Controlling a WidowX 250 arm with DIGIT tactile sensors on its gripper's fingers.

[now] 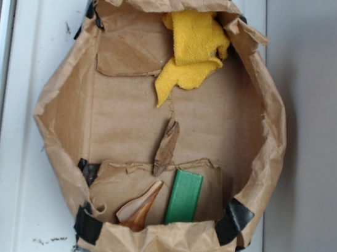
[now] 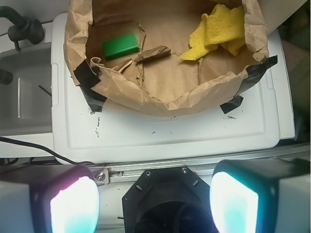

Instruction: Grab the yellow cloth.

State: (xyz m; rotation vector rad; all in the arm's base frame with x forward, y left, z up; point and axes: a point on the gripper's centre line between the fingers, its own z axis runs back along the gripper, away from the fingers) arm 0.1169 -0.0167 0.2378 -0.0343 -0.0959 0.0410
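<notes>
Two white glowing teal-pink fingers (image 2: 73, 206), hand (image 2: 154, 204)

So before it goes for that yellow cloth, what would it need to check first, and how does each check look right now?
1. Yellow cloth in sight: ok, lying inside the brown paper bin against its wall.
2. Gripper open: ok, fingers apart, nothing between them.
3. Gripper over the cloth: not ok, it hangs outside the bin, above the white surface.
4. Cloth uncovered: ok, nothing lies on it.
5. Green block out of the way: ok, at the opposite side.
6. Bin wall clearance: cannot tell.
</notes>
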